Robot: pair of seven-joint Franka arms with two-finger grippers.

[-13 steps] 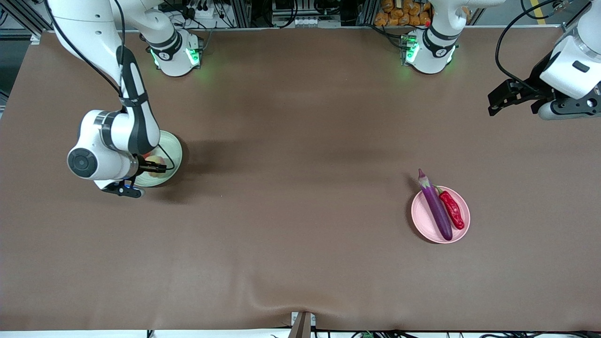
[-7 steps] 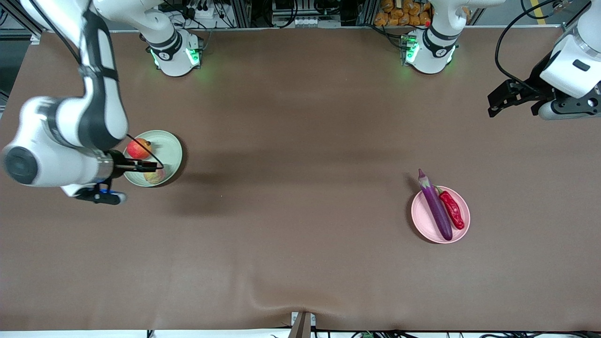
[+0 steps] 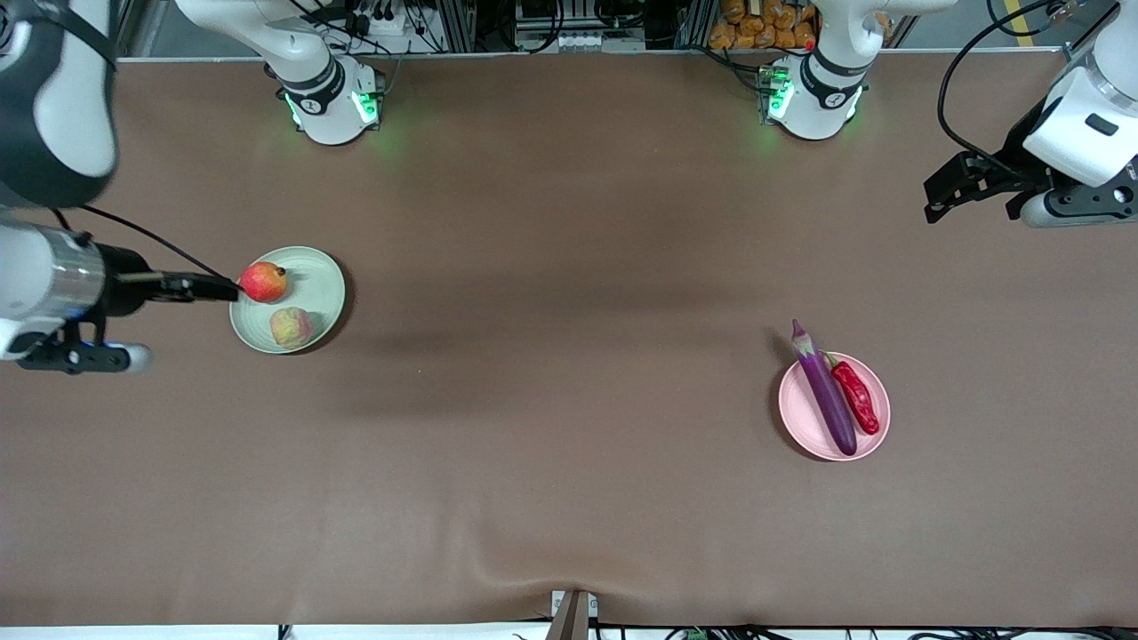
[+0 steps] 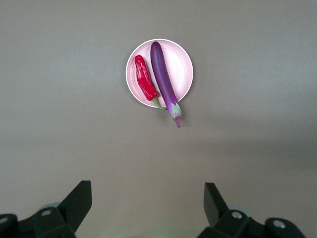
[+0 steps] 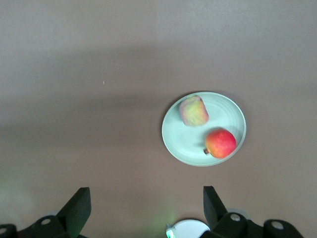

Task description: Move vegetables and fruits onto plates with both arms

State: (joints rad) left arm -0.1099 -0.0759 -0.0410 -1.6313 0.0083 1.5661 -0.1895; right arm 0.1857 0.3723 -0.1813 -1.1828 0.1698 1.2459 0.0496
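Pulling my right gripper (image 5: 143, 208) up off the green plate (image 3: 324, 271), I've left the apple (image 3: 264, 282) and pale fruit (image 3: 291, 326) there. Both grippers, left gripper (image 4: 147, 206) too, are spread empty. Eggplant (image 3: 826, 396) and chili (image 3: 855, 396) lie on the pink plate (image 3: 800, 422); the transfer looks finished.

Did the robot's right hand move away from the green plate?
Yes. The right hand rose up off the green plate toward the right arm's end of the table, now well above the table.
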